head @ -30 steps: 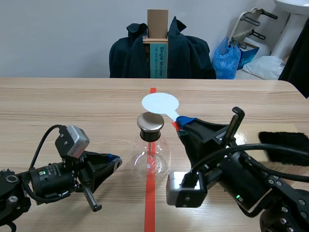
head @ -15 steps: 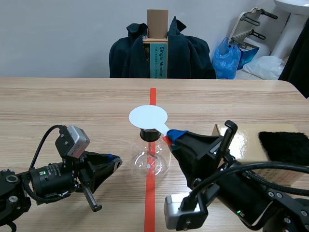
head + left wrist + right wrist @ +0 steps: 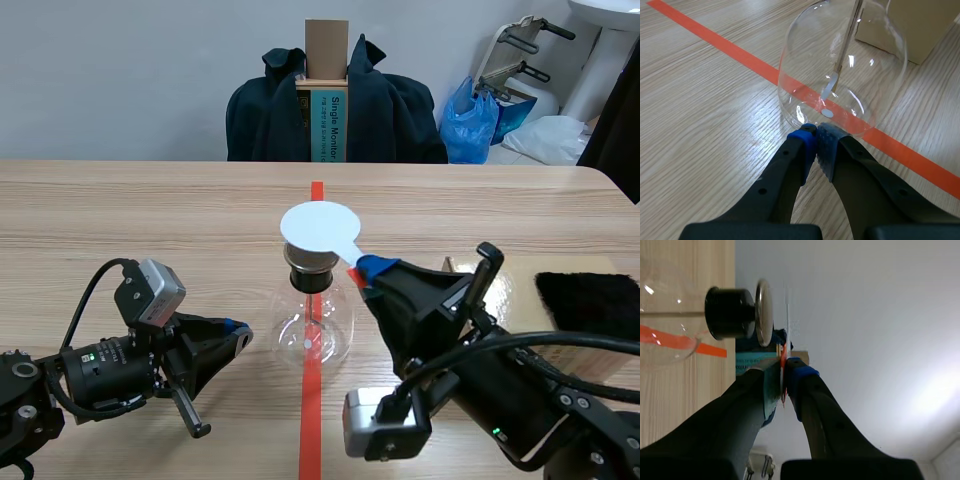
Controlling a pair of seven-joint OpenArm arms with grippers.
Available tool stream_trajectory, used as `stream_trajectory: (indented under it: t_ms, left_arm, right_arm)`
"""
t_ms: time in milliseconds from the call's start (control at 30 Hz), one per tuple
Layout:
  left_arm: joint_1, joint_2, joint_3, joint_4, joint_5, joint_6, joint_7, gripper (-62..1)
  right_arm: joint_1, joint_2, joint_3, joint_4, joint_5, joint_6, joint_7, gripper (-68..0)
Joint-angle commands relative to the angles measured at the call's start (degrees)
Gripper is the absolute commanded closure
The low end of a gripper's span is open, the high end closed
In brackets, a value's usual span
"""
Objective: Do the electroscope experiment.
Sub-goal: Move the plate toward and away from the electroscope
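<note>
my right claw (image 3: 365, 268) is pinched shut on the disc's (image 3: 320, 227) thin stem, holding it close over the flask's (image 3: 313, 335) cap (image 3: 764, 313). my left claw (image 3: 816, 145) is closed on nothing, just beside the flask. nothing steadies the flask, so a sideways bump could tip it, and the stem could slip. the box (image 3: 334, 125) behind reads "single monitor".

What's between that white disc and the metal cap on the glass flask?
Nothing: in the right wrist view, a narrow gap of air parts the white disc from the metal cap.
</note>
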Motion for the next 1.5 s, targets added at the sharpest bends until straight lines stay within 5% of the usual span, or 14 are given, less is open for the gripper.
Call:
stream_trajectory:
  t_ms: [0, 500, 767, 1467]
  left_arm:
    - [-0.17, 0.28, -0.37, 1.29, -0.55, 0.11, -1.01, -2.7]
    - [-0.17, 0.28, -0.37, 1.29, -0.55, 0.11, -0.98, -2.7]
    - [-0.17, 0.28, -0.37, 1.29, -0.55, 0.11, -0.98, -2.7]
    - [-0.17, 0.28, -0.37, 1.29, -0.55, 0.11, -0.98, -2.7]
  right_arm:
    - [0.63, 0.42, 0.44, 0.66, 0.55, -0.70, -1.66, -0.8]
    - [0.63, 0.44, 0.44, 0.66, 0.55, -0.24, -17.70, -0.8]
    - [0.63, 0.44, 0.44, 0.66, 0.55, -0.17, -19.21, -0.8]
    - [0.66, 0.42, 0.44, 0.66, -0.11, -0.22, -0.02, -0.8]
